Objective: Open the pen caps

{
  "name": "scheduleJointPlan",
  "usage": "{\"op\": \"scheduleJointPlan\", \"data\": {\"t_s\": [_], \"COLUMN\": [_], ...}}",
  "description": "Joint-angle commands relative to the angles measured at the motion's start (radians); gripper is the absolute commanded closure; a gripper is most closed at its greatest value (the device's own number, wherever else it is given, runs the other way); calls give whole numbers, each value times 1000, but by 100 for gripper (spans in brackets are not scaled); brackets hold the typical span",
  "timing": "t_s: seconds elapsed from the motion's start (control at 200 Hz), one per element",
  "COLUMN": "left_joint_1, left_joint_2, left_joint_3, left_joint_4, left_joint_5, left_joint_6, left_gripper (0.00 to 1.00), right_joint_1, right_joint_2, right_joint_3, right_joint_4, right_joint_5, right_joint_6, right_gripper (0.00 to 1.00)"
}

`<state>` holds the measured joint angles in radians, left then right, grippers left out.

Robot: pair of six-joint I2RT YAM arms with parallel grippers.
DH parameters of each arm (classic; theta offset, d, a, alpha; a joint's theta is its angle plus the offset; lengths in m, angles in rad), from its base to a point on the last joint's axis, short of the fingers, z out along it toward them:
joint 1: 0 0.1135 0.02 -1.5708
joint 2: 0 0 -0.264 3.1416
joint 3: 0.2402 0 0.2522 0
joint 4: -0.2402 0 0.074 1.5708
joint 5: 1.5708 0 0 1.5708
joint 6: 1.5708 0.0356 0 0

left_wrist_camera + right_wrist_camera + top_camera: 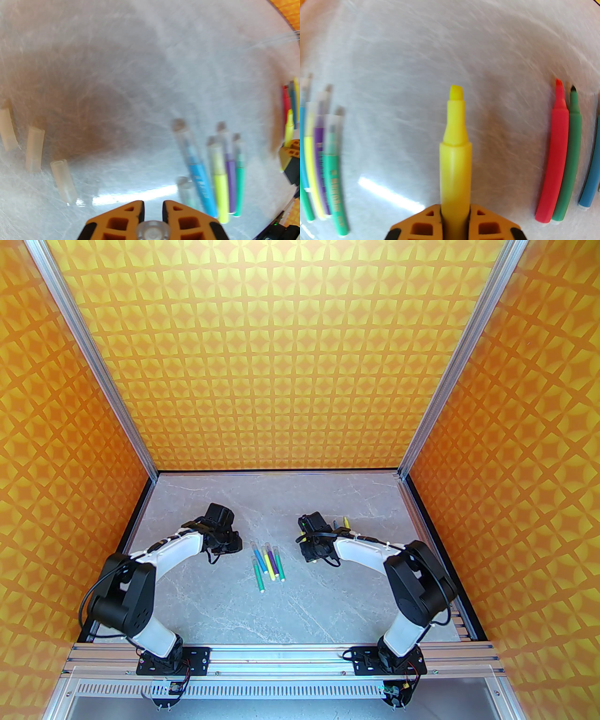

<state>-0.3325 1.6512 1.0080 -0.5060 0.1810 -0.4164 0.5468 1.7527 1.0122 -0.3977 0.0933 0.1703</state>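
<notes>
Starting far left on the desk (145, 70): three loose pen caps (35, 150), lying apart from one another, likely dropped there as a discard spot well clear of the work.

Next, pinched between the left fingers (127, 216), pressed close on it: what looks like a translucent held cap (152, 230), seen end-on, probably bound for that same spot.

Just right of that, mid-desk between the two arms: a tight row of capped pens (220, 182) in blue, yellow, purple and green. Caps pointing away from the arm bases. Kept together presumably for easy reach from either side.

Further right, clamped by its barrel in the right fingers (499, 225): a yellow highlighter (454, 150), chisel tip bare, lying along the fingers' own line, so well braced against a straight pull.

Beyond it, at far right: a red pen (555, 152) and a green pen (569, 159) touching side by side, tips bare, then a blue pen (589, 178), tip out of view.

Judged from this layout: roughly half done.

No obstruction seen between the yellow highlighter and that uncapped group. Only the capped row close enough to be knocked by either arm on a low pass.
</notes>
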Motion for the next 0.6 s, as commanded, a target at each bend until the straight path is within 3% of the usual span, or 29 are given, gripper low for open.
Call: {"op": "scheduleJointPlan", "data": {"t_s": [0.0,0.595], "left_joint_1": [16,55], "left_joint_2": [29,163], "left_joint_3": [35,115], "left_joint_4": [-30,-80], "left_joint_5": [-34,-63], "left_joint_6": [37,90], "left_gripper": [100,100], "right_joint_1": [-8,-26], "right_joint_2": [24,127], "right_joint_3": [35,164], "right_joint_4": [-14,-112], "right_joint_5": [85,224], "right_joint_6": [-12,-6], "right_gripper": [100,100]}}
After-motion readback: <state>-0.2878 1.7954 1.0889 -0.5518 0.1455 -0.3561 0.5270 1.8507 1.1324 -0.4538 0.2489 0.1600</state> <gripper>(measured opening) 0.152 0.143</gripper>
